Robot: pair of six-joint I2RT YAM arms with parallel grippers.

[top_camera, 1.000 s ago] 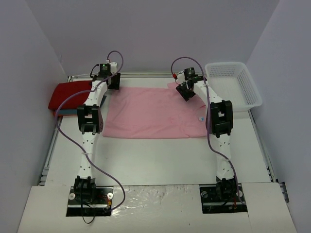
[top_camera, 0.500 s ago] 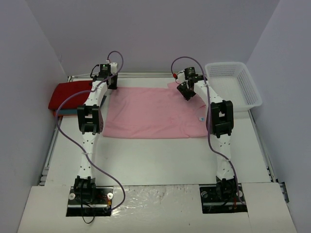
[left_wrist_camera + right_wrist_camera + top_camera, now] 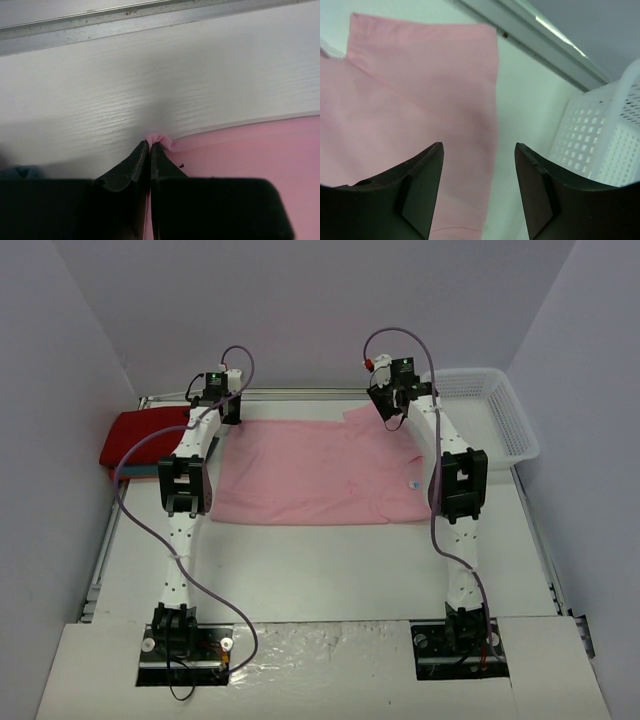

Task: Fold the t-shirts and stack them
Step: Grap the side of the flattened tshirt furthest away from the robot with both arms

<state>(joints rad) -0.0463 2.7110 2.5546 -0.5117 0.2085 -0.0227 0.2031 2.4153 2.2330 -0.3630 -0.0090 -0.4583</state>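
A light pink t-shirt lies spread flat across the middle of the table. My left gripper is at its far left corner, shut on a pinch of the pink cloth, as the left wrist view shows. My right gripper hovers open above the shirt's far right sleeve, with nothing between its fingers. A folded red t-shirt rests at the far left on a teal-blue t-shirt, only an edge of which shows.
A white mesh basket stands at the far right corner, close to my right gripper; its wall fills the right side of the right wrist view. A metal rail runs along the table's far edge.
My left gripper has closed onto the shirt's far left corner. My right gripper has lifted and moved back toward the far edge, staying open.
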